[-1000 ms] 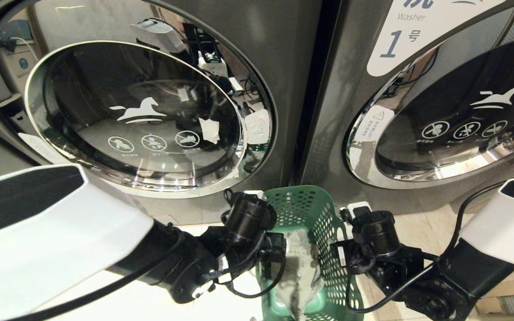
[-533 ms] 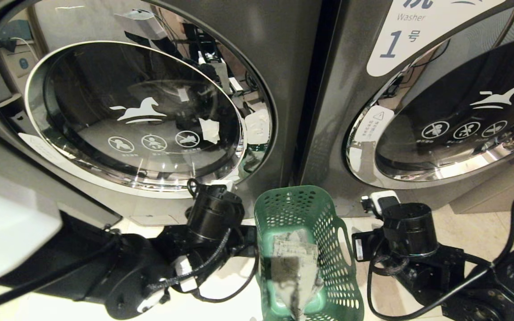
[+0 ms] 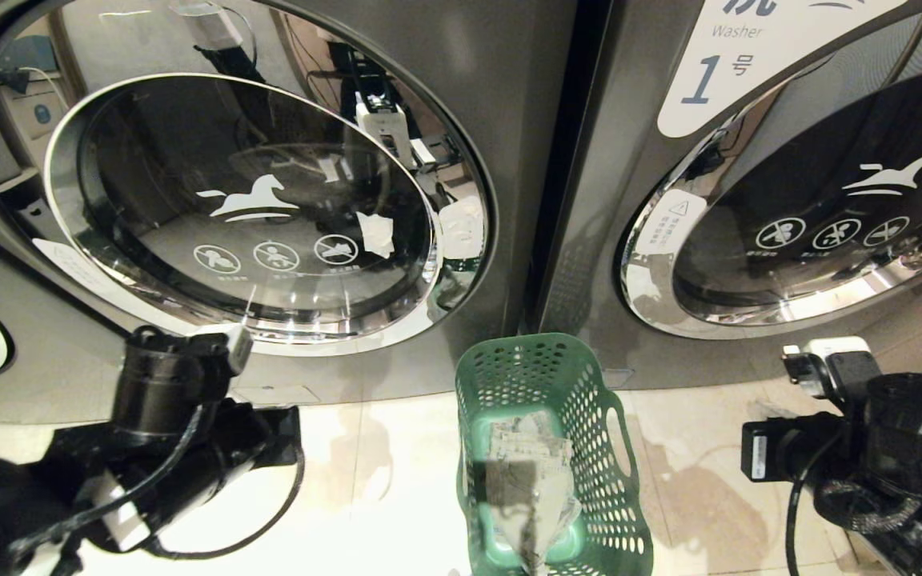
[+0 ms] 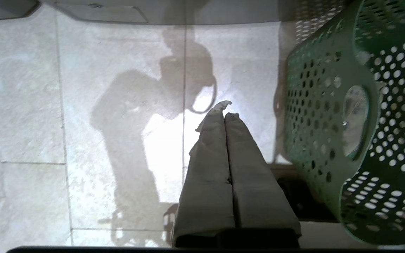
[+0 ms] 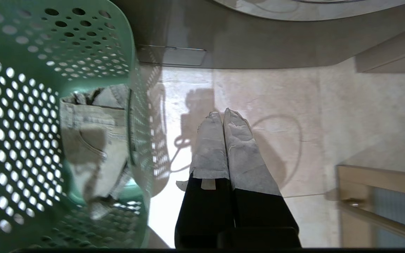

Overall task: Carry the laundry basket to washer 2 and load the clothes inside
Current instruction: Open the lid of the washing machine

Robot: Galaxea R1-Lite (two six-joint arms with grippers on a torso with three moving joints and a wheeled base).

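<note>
- So the laundry basket point(image 3: 555, 448) is sitting on the floor point(image 3: 381, 480), right in front of the seam between two washers, near both and not held by anything.
- The clothes point(image 3: 529, 480) are all inside it, faded denim with a pocket showing in the right wrist view. So the loading part hasn't started.
- Carry step looks done-ish to me: the basket is parked at the machines. The right-hand washer point(image 3: 789, 200) is labelled 1. The left-hand washer point(image 3: 269, 208) has no numeral in view, so I honestly can't tell if that's washer 2.
- Both nearby round doors are shut, so a door has to be opened before anything goes in.
- Left gripper point(image 4: 224, 112) hangs over bare floor just beside the basket's left wall, fingers pressed together, nothing between them.
- Right gripper point(image 5: 223, 116) is the same on the basket's right side: fingers closed and empty.
- Count: one basket, three washers, three doors (one of each only partly in view), two grippers. Garments: at least one denim piece, maybe more, since the pile is too bunched to count.
</note>
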